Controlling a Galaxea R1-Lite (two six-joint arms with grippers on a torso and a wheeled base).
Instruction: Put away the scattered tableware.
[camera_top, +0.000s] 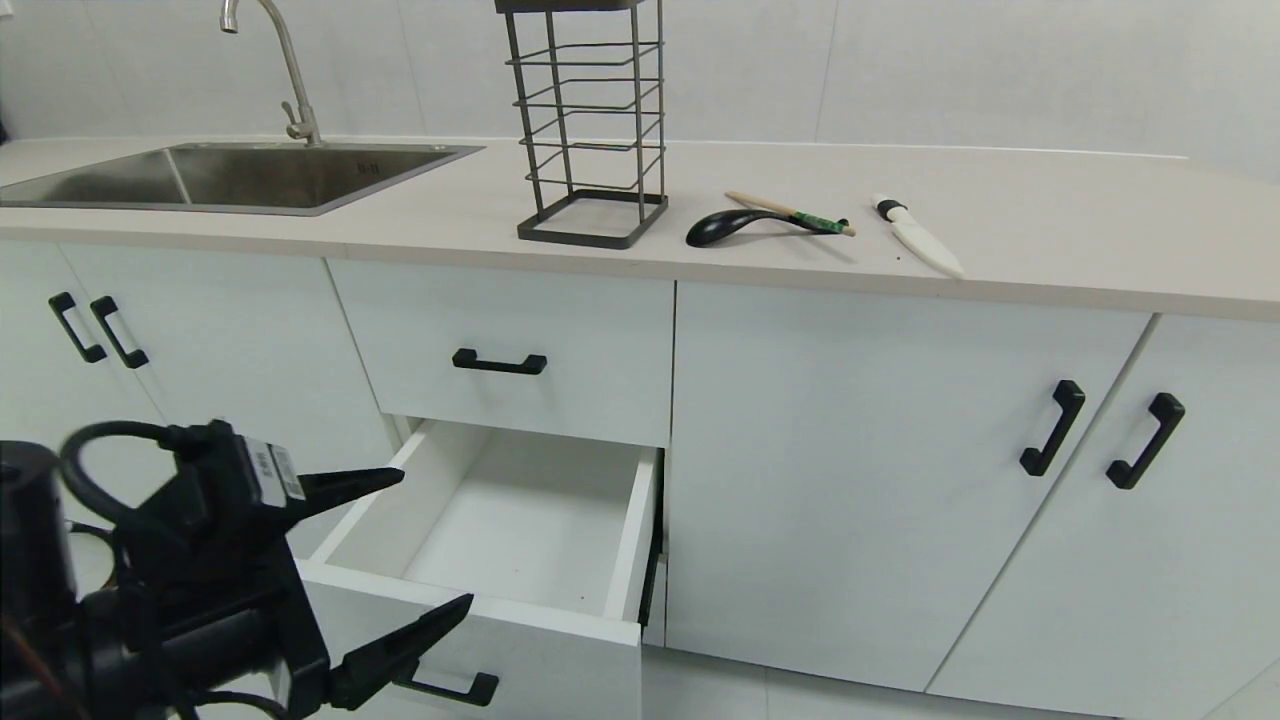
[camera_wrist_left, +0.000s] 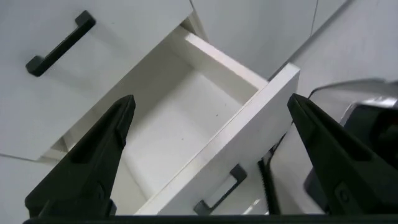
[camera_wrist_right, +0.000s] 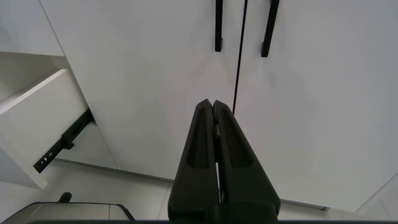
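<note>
Head view: drawer (camera_top: 480, 600) stands pulled out, left fingers (camera_top: 350, 485) spread wide at its front, right fingers (camera_wrist_right: 205, 143) pressed together by the cupboard doors (camera_wrist_right: 311, 112) (seen only in the right wrist view); spoon (camera_top: 725, 226), chopsticks (camera_top: 790, 212), knife (camera_top: 920, 238) lie on the counter (camera_top: 1050, 230), so we should lift each by its handle end, singly.

Glossy blk spoon (camera_top: 722, 228), steel sink (camera_top: 250, 178), wire rack (camera_top: 575, 236).

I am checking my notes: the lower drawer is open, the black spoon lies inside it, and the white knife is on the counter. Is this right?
No. In the head view the black spoon lies on the counter, not in the open lower drawer. The rest is right.
</note>
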